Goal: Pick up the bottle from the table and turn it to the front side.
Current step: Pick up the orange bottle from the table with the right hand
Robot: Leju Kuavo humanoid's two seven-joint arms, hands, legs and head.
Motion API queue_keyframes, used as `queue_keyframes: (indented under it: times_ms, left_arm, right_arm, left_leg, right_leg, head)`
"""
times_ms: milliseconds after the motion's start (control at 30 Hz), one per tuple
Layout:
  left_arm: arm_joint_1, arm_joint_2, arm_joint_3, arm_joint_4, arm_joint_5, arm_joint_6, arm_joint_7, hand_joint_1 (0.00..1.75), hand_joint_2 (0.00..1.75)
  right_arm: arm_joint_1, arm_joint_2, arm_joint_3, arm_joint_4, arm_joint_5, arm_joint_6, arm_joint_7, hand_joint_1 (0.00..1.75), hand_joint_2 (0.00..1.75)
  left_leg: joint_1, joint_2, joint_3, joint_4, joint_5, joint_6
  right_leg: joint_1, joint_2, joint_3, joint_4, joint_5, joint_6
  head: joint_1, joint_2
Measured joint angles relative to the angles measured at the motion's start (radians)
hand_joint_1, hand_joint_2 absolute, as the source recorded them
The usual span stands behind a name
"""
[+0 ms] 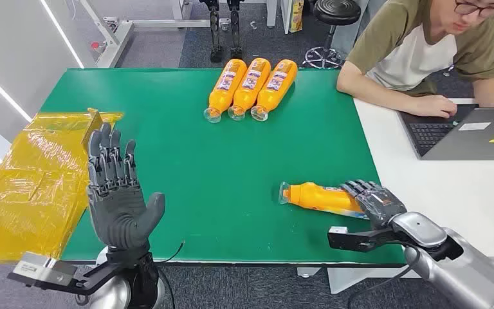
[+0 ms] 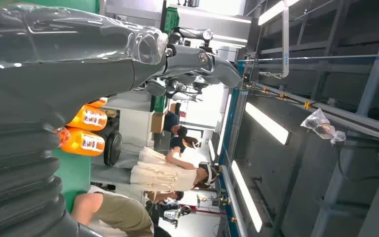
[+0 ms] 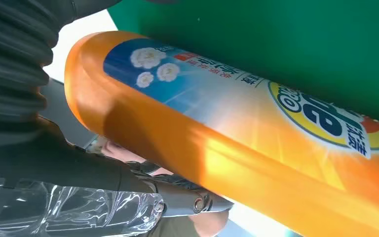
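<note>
An orange bottle with a blue and white label lies on its side on the green table, near the right edge, with its neck toward the left. My right hand grips its base end, fingers curled over the top. The right wrist view has the bottle close up, label showing, with a dark finger along its far side. My left hand is raised over the table's front left, fingers spread, holding nothing.
Three more orange bottles lie side by side at the table's far edge. A yellow plastic bag covers the left end. To the right, a person works on a laptop on a white table.
</note>
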Motion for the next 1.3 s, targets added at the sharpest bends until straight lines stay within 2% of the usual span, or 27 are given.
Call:
queue_keyframes:
  times_ms: [367,500,800,1000,1133,1300]
  left_arm:
    - [0.011,0.000,0.000,-0.004,-0.005,-0.003,-0.001,0.00,1.75]
    - [0.018,0.000,0.000,-0.006,-0.005,-0.003,-0.001,0.00,1.75]
    - [0.037,0.001,0.000,-0.018,-0.009,0.000,-0.004,0.00,1.75]
    - [0.051,0.001,0.000,-0.033,-0.018,0.003,-0.007,0.00,1.75]
    - [0.064,0.000,0.001,-0.046,-0.029,0.015,-0.011,0.00,1.75]
    - [0.082,-0.003,0.005,-0.058,-0.043,0.037,-0.016,0.00,1.75]
  right_arm:
    - [-0.006,0.026,-0.041,0.098,0.013,-0.014,0.013,0.00,1.75]
    - [-0.036,0.050,-0.047,0.163,0.018,-0.010,-0.001,1.75,1.75]
    - [-0.076,0.097,-0.047,0.251,0.002,-0.029,-0.052,1.75,1.75]
    - [-0.071,0.143,-0.047,0.255,-0.029,-0.108,-0.073,1.75,1.75]
    - [-0.044,0.197,-0.071,0.239,-0.049,-0.261,-0.074,1.75,1.75]
    - [0.026,0.309,-0.173,0.181,-0.162,-0.568,-0.114,1.75,1.75]
  left_leg:
    - [0.000,0.000,0.000,0.000,0.000,0.000]
    - [0.000,0.001,0.000,0.000,0.000,0.000]
    - [0.000,0.001,0.001,0.000,0.000,0.000]
    - [0.000,0.001,0.001,0.000,0.000,0.000]
    - [0.000,0.001,0.001,0.000,0.000,0.000]
    - [0.001,0.000,0.001,-0.001,0.000,0.000]
  right_leg:
    - [0.000,0.000,0.000,0.000,0.000,0.000]
    - [0.000,0.001,0.000,0.000,0.000,0.000]
    - [0.000,0.001,0.001,0.000,0.000,0.000]
    - [0.000,0.001,0.001,0.000,0.000,0.000]
    - [0.001,0.001,0.001,0.001,0.000,0.000]
    - [0.001,0.000,0.000,0.001,-0.001,-0.001]
  head:
    - [0.000,0.000]
    - [0.000,0.000]
    - [0.000,0.000]
    - [0.000,0.000]
    - [0.000,0.000]
    - [0.000,0.000]
